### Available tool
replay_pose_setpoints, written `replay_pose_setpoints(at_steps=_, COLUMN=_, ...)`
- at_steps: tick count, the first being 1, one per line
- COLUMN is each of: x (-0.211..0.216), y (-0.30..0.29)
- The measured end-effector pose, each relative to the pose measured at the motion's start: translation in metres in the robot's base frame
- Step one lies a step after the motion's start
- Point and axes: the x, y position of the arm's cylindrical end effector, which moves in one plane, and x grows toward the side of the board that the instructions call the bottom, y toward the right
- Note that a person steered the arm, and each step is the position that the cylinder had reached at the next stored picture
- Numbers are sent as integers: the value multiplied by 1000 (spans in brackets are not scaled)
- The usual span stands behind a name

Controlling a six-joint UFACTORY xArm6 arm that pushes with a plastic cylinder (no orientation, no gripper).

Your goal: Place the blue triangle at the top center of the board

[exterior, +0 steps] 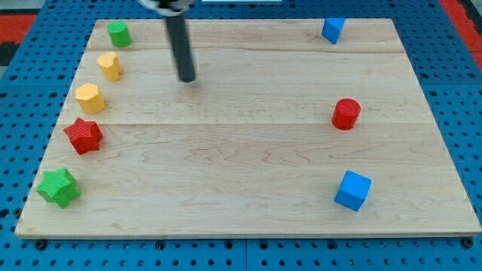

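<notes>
Near the view's top right corner of the table (248, 173) sits the blue triangle (332, 29), close to the top edge, well right of centre. Rod comes down from the top, my tip (186, 78) resting on bare wood in the upper left-centre, well apart from the blue triangle and touching no block. No jaws on this rig, just the rod, holding nothing. Down the left edge, top to bottom: green block (118, 33), yellow block (110, 66), yellow hexagon (89, 98), red star (83, 135), green star (59, 187). Red cylinder (346, 114) at mid right, blue cube (352, 190) below it near the bottom right.
</notes>
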Motion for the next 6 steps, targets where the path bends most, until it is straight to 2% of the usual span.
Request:
replay_pose_setpoints(at_steps=1, x=-33, y=85)
replay_pose_setpoints(at_steps=2, x=-38, y=197)
replay_pose_setpoints(at_steps=3, x=-41, y=263)
replay_pose_setpoints(at_steps=4, x=-103, y=271)
replay_pose_setpoints(at_steps=5, x=-115, y=233)
replay_pose_setpoints(at_steps=6, x=-113, y=132)
